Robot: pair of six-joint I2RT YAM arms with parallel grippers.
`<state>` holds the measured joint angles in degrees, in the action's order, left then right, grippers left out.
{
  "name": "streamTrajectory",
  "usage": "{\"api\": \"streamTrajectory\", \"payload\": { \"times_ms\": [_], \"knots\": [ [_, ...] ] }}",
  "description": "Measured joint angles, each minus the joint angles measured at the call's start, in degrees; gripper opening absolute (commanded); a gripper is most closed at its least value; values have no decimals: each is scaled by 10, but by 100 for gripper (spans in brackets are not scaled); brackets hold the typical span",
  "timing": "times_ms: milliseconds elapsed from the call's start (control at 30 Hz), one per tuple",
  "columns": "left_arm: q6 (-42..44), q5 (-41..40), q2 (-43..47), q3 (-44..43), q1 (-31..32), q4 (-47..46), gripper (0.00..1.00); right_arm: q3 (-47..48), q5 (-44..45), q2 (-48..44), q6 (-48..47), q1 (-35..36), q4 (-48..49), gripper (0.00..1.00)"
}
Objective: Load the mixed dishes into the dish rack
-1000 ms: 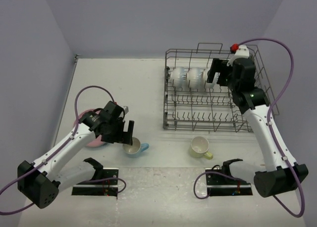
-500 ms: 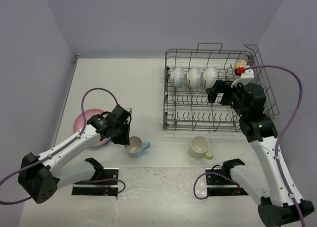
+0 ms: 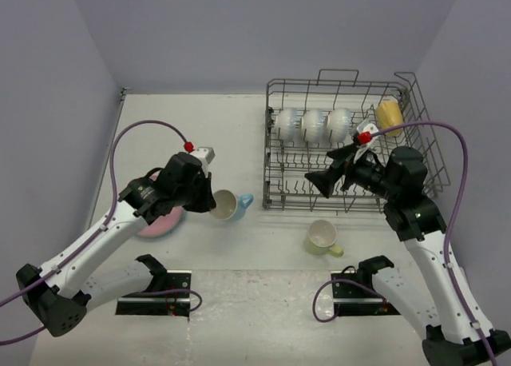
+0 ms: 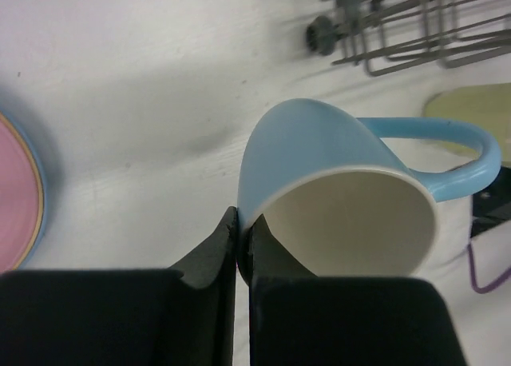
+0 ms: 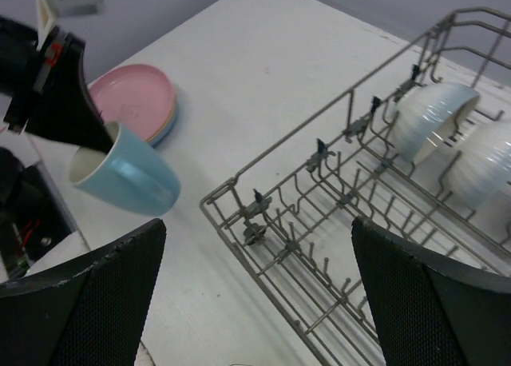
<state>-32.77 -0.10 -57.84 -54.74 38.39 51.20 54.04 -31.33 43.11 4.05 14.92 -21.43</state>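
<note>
My left gripper (image 3: 209, 200) is shut on the rim of the light blue mug (image 3: 227, 204), one finger inside and one outside, and holds it tilted above the table left of the dish rack (image 3: 343, 208). The left wrist view shows the jaws (image 4: 243, 238) pinching the mug's wall (image 4: 319, 150). My right gripper (image 3: 327, 178) hangs open and empty over the rack's front left corner (image 5: 271, 150). It also sees the mug (image 5: 128, 182). Three white bowls (image 3: 313, 125) stand in the rack's back row. A yellow mug (image 3: 390, 114) lies in its back right corner.
A pale yellow-green mug (image 3: 322, 236) stands on the table in front of the rack. A stack of plates with the pink one on top (image 3: 164, 220) lies under my left arm. Two black base plates (image 3: 156, 302) sit at the near edge.
My left gripper shut on the blue mug's rim, lifted it off the table and carried it toward the rack. My right arm drew back from the rack's rear to its front left, uncovering the yellow mug.
</note>
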Motion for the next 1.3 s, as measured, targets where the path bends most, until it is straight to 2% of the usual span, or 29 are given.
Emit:
{"api": "streamTrajectory", "payload": {
  "times_ms": [200, 433, 567, 800, 833, 933, 967, 1067, 1100, 1267, 1300],
  "knots": [
    [42, 57, 18, -66, 0, -44, 0, 0, -43, 7, -58, 78, -1, 99],
    [88, 162, -6, -77, 0, -94, 0, 45, -62, 76, -178, 193, -49, 99],
    [99, 223, -13, -79, 0, -123, 0, 77, -64, 125, -216, 216, -56, 99],
    [96, 259, -19, -87, 0, -148, 0, 113, -88, 166, -254, 249, -66, 94],
    [94, 259, -22, -89, 0, -150, 0, 116, -89, 169, -260, 255, -68, 91],
    [85, 259, -30, -94, 0, -156, 0, 116, -89, 170, -268, 266, -74, 62],
    [82, 259, -32, -94, 0, -159, 0, 116, -87, 170, -267, 268, -74, 40],
    [74, 246, -32, -95, -1, -161, 0, 116, -84, 167, -254, 271, -74, 19],
    [70, 240, -32, -94, -2, -162, 0, 116, -80, 165, -250, 271, -73, 0],
    [50, 227, -31, -94, -4, -176, 0, 117, -37, 159, -212, 275, -62, 0],
    [48, 224, -31, -94, -5, -180, 11, 117, -22, 156, -200, 277, -59, 0]
  ]
}}
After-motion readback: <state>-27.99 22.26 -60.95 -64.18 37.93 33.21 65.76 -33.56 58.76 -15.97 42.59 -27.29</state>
